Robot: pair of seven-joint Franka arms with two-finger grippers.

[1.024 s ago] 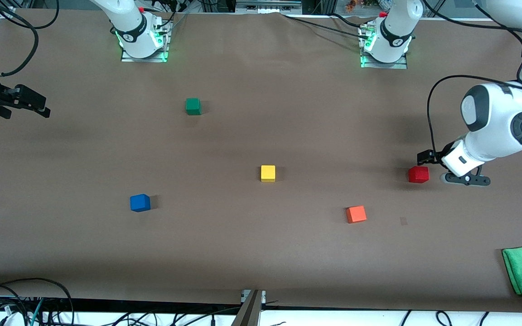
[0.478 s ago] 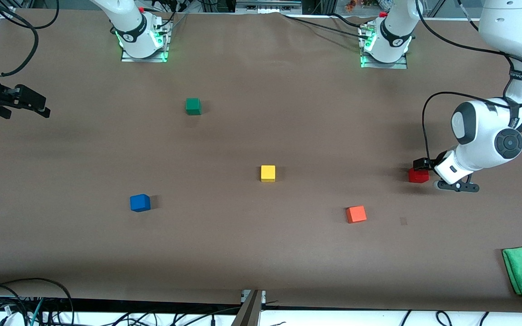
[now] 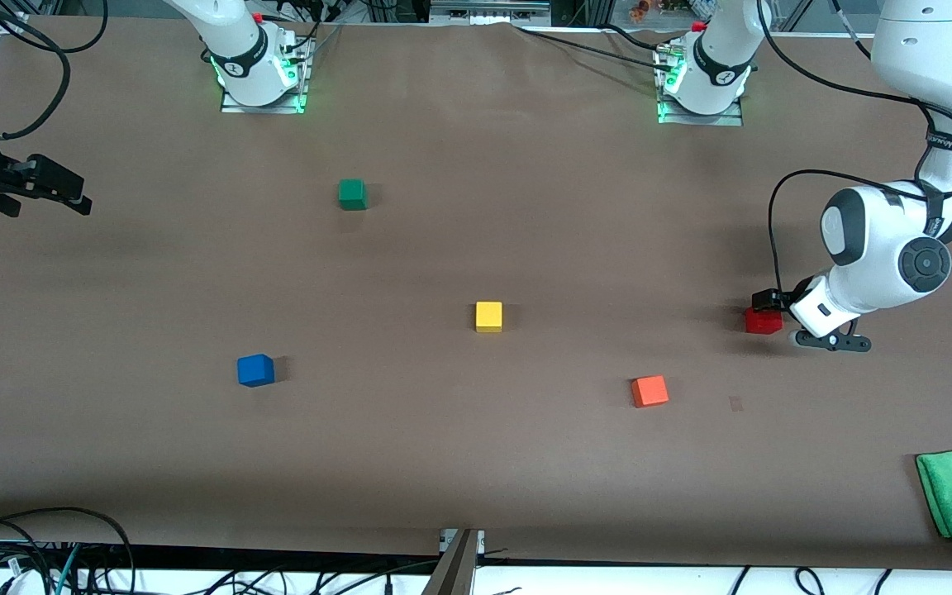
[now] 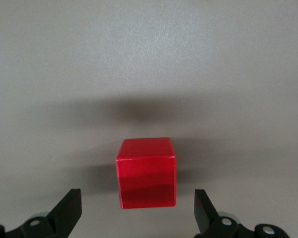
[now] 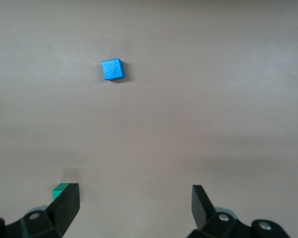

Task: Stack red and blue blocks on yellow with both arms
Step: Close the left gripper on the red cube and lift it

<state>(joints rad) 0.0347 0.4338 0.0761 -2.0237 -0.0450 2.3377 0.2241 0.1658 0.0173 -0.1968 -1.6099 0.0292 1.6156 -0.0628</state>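
You see a big brown tabletop point(image 3: 476, 463). Your left arm point(image 3: 889, 248) bends low at its end of the tabletop, and the left gripper point(image 4: 136, 210) has its fingers point(image 4: 69, 210) spread wide, one on each side of the red block point(image 3: 763, 321), not touching it. Your right arm waits; the right gripper point(image 5: 134, 210) hangs up high at its own end, fingers released and holding nothing. From the yellow block point(image 3: 488, 316) in the middle, the red block sits at three o'clock, the blue block point(image 3: 255, 370) at about eight, the orange block point(image 3: 649, 391) at four, the green block point(image 3: 352, 194) at eleven.
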